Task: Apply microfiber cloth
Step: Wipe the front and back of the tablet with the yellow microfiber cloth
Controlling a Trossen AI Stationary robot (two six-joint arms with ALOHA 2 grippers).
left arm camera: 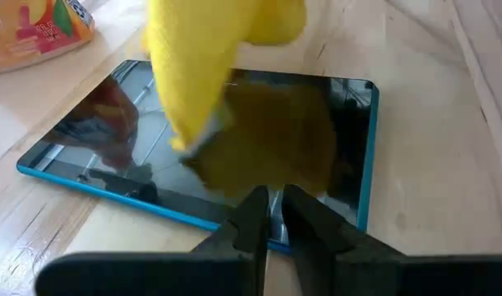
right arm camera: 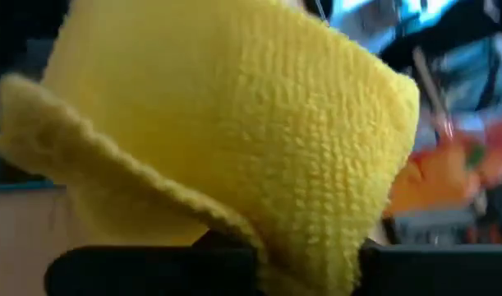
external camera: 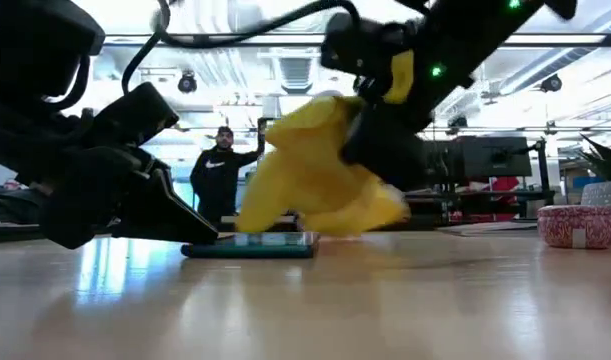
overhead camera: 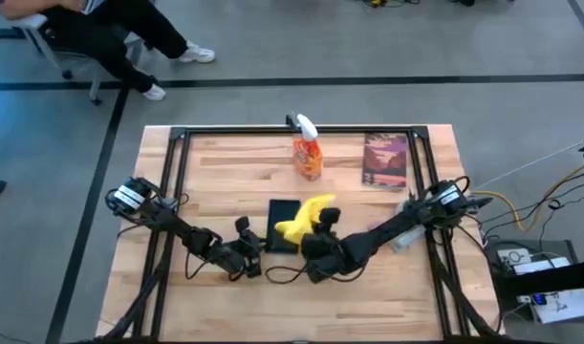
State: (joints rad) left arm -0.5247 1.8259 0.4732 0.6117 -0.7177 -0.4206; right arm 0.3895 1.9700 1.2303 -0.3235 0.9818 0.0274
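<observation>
The right gripper (overhead camera: 322, 229) has its fingers clamped on the microfiber cloth (overhead camera: 304, 219), which hangs bunched over the black tablet (overhead camera: 283, 225) lying flat on the bench (overhead camera: 225, 182). The left gripper (overhead camera: 254, 250) sits at the tablet's near edge, its fingers together. An orange spray bottle (overhead camera: 308, 153) stands beyond the tablet.

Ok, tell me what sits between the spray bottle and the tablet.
Nothing: in the high view only bare wood separates the orange spray bottle from the tablet. The microfiber cloth hangs over the tablet, held by the right gripper.
</observation>
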